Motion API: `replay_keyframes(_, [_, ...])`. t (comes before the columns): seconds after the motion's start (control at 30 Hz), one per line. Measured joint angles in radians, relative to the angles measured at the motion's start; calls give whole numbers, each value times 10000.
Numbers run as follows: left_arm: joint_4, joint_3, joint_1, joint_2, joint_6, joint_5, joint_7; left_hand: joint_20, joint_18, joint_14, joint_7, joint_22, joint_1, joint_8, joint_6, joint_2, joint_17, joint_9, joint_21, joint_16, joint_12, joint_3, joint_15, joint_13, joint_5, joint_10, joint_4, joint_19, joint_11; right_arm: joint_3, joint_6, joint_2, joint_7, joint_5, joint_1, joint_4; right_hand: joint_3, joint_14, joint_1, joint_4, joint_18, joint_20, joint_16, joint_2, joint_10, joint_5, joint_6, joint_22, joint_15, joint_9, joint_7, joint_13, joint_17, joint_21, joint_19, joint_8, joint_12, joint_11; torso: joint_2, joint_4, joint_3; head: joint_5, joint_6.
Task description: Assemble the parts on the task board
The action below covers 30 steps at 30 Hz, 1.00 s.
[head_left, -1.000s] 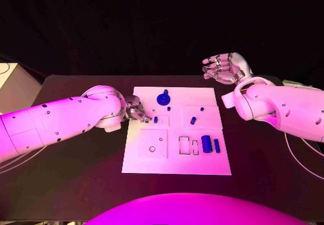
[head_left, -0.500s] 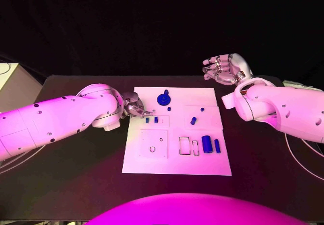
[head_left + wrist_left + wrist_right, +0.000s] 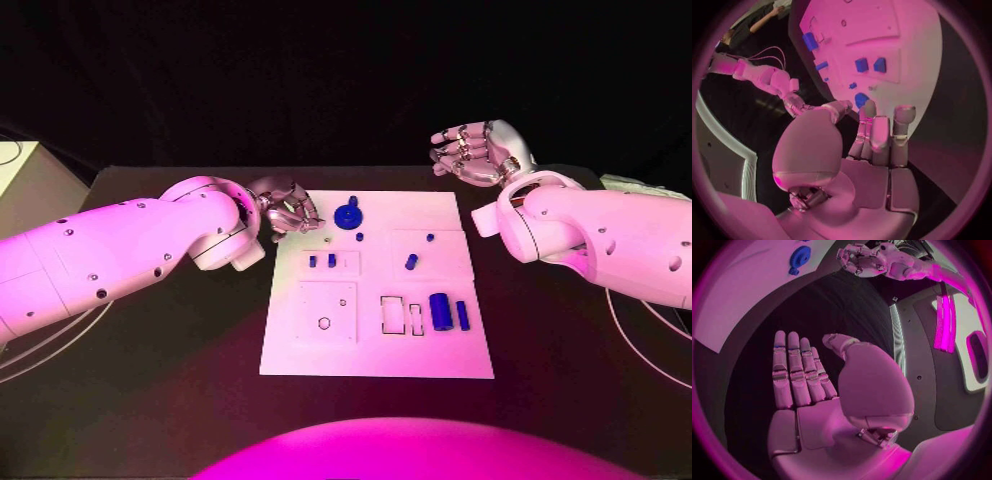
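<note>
The place looks like a robotics lab or test cell. A matte black table (image 3: 159,380) stands against an unlit, black background and carries a flat white rectangular task board (image 3: 378,350) with outlined recesses and small blue plastic parts (image 3: 441,309). Thin pale cables (image 3: 43,345) trail beside the table, and a white cabinet corner (image 3: 26,185) sits nearby.

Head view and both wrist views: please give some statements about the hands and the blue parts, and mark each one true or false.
1. The left hand holds nothing. True.
2. The right hand rests on the task board. False: it is up beyond the board's far right corner.
3. The blue gear lies near the board's far edge. True.
4. The right hand grips a blue part. False: its palm is empty, fingers straight.
</note>
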Motion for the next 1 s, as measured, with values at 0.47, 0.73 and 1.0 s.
replay_keyframes(0.47, [-1361, -284, -135, 1331, -509, -1051, 3114, 324, 305, -2168, 245, -1225, 1250, -1341, 262, -389, -2736, -1944, -942, -1384, -1895, 1071, 319, -1754, -77, -1006, -1717, -1620, 355, 0, 25, 19, -17, -7, 0, -33, 45, 0, 0, -99, 0, 0, 0, 0, 0, -38, 1, -72, 0, 1, -1, 0, -50, 0, 0, 0, 0, 0, 48, -29, -14, -210, 224])
replay_keyframes(0.73, [-2064, -360, -165, 1978, -652, -2741, 3876, 379, 307, -2223, 192, -1257, 1043, -1572, 318, -676, -3081, -2335, -987, -1266, -2365, 894, 373, -2219, -382, -1041, -1896, -1816, 389, 1, 44, 42, -37, -9, 0, -25, 73, 1, 0, -126, 0, 0, 0, 0, 0, -38, 2, -81, 0, 1, -2, 0, -50, 0, 0, 0, 0, 0, 56, -35, -12, -263, 281])
replay_keyframes(1.0, [-2533, -505, -173, 2431, -525, -4220, 3938, 451, 306, -2458, 3, -1243, 975, -1844, 515, -830, -3640, -2699, -987, -1239, -2888, 653, 459, -2673, -528, -1419, -2061, -1888, 479, 1, 53, 59, -54, -10, 0, -9, 73, 1, 0, -126, 1, 0, 0, 0, 0, -38, 3, -81, 0, 2, -3, 0, -62, 0, 0, 0, 0, 0, 55, -38, -11, -277, 267])
